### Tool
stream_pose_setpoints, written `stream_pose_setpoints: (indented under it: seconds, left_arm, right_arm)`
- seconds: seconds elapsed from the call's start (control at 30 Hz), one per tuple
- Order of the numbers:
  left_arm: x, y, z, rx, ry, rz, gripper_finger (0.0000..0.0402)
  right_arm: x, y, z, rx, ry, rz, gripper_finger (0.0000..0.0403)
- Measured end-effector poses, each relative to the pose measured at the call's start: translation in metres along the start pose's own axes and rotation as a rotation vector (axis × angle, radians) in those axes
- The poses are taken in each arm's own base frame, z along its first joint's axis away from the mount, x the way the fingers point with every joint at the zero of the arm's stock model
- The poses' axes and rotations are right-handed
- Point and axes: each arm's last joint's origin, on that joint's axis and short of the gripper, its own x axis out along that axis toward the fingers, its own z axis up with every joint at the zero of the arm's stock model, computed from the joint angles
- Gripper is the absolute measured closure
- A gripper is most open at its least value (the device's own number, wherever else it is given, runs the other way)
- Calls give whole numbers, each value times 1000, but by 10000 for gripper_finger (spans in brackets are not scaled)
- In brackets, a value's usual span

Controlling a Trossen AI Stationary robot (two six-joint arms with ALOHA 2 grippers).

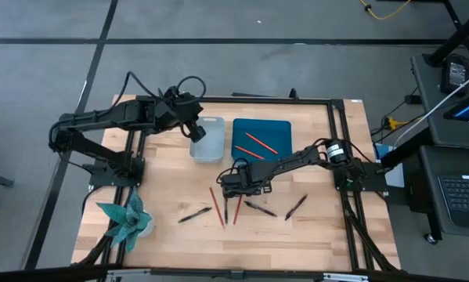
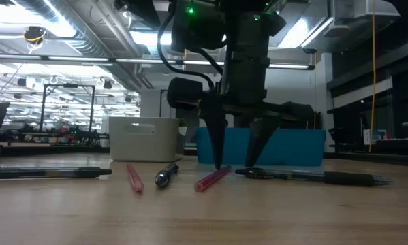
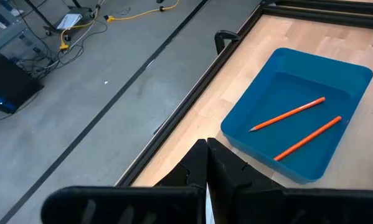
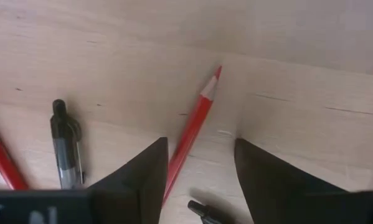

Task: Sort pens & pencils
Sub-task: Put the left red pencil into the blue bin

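Right gripper (image 4: 198, 168), fingers spread, straddles a red pencil (image 4: 192, 140) lying mid-tabletop among black pens (image 4: 65, 146), poised to grasp. The blue tray (image 1: 261, 153) near the far edge holds sorted pencils; the clenched left gripper (image 3: 206, 171) waits above.

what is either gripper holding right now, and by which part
Nothing. The right gripper is open, straddling a red pencil on the table; the left gripper is shut and empty above the white bin.
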Motion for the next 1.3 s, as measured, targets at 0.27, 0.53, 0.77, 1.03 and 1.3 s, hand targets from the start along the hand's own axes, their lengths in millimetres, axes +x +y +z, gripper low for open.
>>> stream_pose_setpoints:
  seconds: [0.27,0.53,0.77,1.03,1.3]
  left_arm:
    - [0,0,0,0,0,0,401]
    - [0,0,0,-1,0,0,401]
    - [0,0,0,-1,-1,0,401]
    - [0,0,0,-1,-1,0,401]
    - [0,0,0,-1,-1,-1,401]
  right_arm:
    - [1,2,1,2,-2,18,218]
    - [1,3,1,7,-4,35,220]
    - [2,4,1,7,-7,39,250]
    - [2,5,1,8,-7,49,270]
    - [2,5,1,8,-7,49,292]
